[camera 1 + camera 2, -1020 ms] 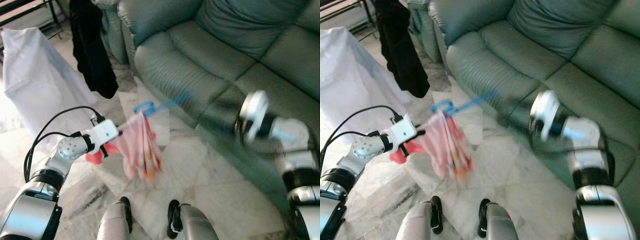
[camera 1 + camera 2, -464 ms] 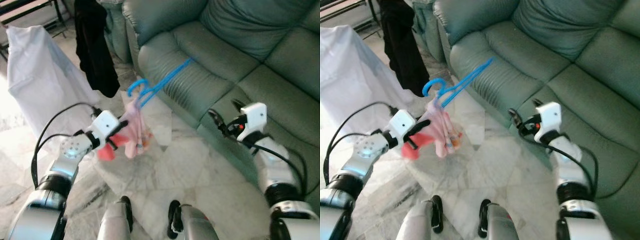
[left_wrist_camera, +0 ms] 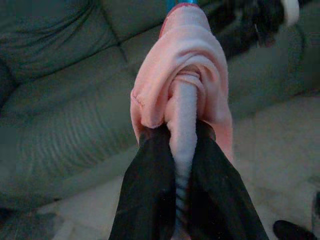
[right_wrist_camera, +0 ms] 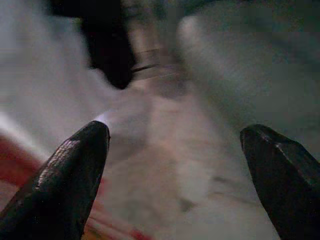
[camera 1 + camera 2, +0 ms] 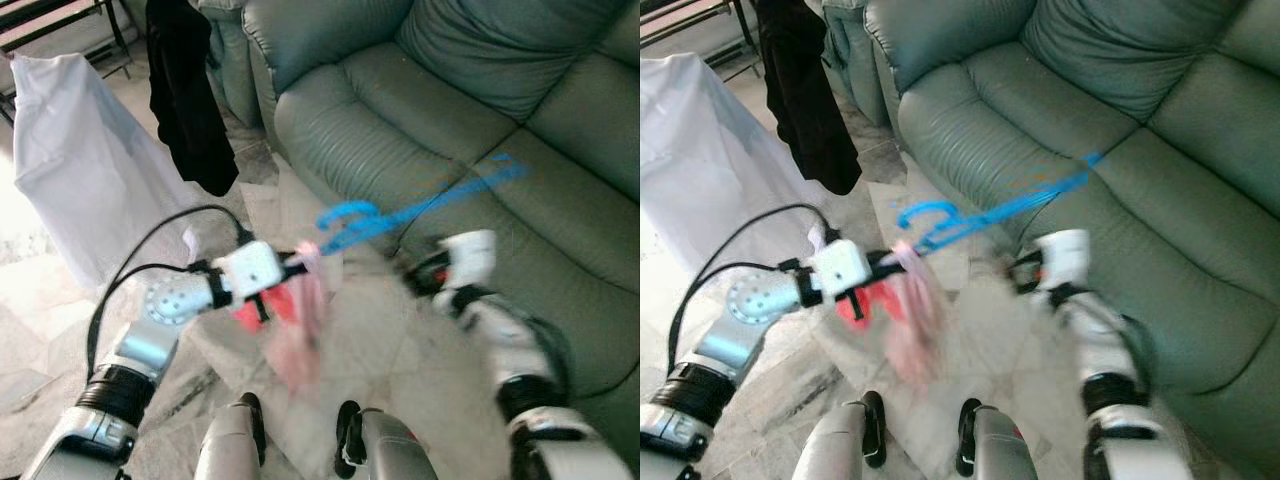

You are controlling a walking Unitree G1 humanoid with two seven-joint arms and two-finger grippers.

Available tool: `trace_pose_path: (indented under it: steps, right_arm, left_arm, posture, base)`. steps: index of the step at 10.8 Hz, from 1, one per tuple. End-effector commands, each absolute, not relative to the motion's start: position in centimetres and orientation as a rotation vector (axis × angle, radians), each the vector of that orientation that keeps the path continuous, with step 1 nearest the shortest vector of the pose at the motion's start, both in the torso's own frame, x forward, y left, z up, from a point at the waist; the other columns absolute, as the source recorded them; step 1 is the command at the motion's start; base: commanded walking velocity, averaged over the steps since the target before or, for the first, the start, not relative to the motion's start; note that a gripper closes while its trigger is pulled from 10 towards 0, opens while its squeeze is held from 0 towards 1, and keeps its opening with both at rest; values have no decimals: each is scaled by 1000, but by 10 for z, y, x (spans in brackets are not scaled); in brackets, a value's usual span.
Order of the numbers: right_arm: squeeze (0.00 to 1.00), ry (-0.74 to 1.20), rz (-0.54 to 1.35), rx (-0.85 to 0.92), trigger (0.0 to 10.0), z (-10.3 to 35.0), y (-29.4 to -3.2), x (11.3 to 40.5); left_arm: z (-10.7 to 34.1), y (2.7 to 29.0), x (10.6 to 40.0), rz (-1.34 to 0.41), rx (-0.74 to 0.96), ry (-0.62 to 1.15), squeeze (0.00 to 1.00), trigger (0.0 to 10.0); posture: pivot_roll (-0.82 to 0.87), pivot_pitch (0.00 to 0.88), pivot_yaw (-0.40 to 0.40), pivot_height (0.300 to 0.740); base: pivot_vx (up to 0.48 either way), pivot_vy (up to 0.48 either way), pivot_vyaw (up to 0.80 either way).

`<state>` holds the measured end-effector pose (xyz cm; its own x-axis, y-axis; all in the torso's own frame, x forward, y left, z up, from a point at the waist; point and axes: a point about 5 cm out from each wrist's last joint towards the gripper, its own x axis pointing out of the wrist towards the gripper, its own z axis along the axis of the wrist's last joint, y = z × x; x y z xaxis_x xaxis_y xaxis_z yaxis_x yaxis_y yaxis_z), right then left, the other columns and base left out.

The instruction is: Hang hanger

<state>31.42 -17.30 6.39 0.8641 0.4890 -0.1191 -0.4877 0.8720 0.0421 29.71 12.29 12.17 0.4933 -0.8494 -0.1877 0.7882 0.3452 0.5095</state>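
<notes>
A blue hanger [image 5: 400, 215] carries a pink garment [image 5: 297, 335], both blurred and in the air in front of the sofa. The hanger's hook [image 5: 345, 215] lies near my left hand and its long arm reaches right over the seat cushion. My left gripper [image 5: 295, 263] is shut on the bunched pink garment [image 3: 185, 75] at the hanger's neck, black fingers [image 3: 150, 200] pressed on either side. My right gripper [image 5: 418, 277] is blurred, just right of the garment and below the hanger. In the right wrist view its fingertips [image 4: 92, 145] stand far apart, open, with nothing between them.
A large green sofa [image 5: 480, 90] takes up the right and back. A white shirt [image 5: 75, 160] and a black garment [image 5: 185, 100] hang at the left. Marble floor [image 5: 400, 380] lies below, with my feet [image 5: 345, 440] at the bottom edge.
My left arm has swung right with the garment, and the hanger now points right over the sofa seat. The right gripper has moved left toward the hanger, blurred.
</notes>
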Motion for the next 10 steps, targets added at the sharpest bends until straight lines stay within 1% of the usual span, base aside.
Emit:
trace_pose_path:
  steps: [1,2,3,4,5,7,8,9,10]
  right_arm:
    - [1000,136,574,7,10000,61,-168,309]
    - [1000,148,643,76,10000,60,-160,305]
    - [631,169,721,78,10000,58,-154,300]
    - [290,185,791,51,10000,56,-154,293]
    - [118,195,792,39,10000,56,-159,292]
    - [94,203,741,8,10000,59,-171,297]
    - [90,211,742,2,10000,58,-171,297]
    - [78,286,708,-54,10000,45,-174,295]
    - [43,359,671,-99,10000,34,-179,292]
  left_arm:
    - [133,114,297,-1091,600,-167,0,0]
    - [146,106,300,-1092,592,-222,0,0]
    - [152,100,301,-1100,587,-251,0,0]
    - [154,94,299,-1120,583,-264,0,0]
    - [156,88,297,-1135,571,-268,0,0]
    - [170,77,293,-1150,524,-322,0,0]
    - [173,75,292,-1151,517,-334,0,0]
    - [188,69,292,-1141,489,-383,0,0]
    - [201,65,291,-1135,457,-421,0,0]
  posture:
    - [3,216,-23,740]
    - [3,218,-21,740]
    - [1,219,-19,740]
    - [-3,220,-19,740]
    - [-3,220,-19,740]
    - [-8,220,-20,740]
    - [-7,218,-22,740]
    - [-4,218,-26,740]
    - [1,218,-29,740]
  base:
    - [0,0,0]
    - [0,0,0]
    - [0,0,0]
    - [0,0,0]
    - [0,0,0]
    - [0,0,0]
    - [0,0,0]
    - [0,0,0]
    - [0,0,0]
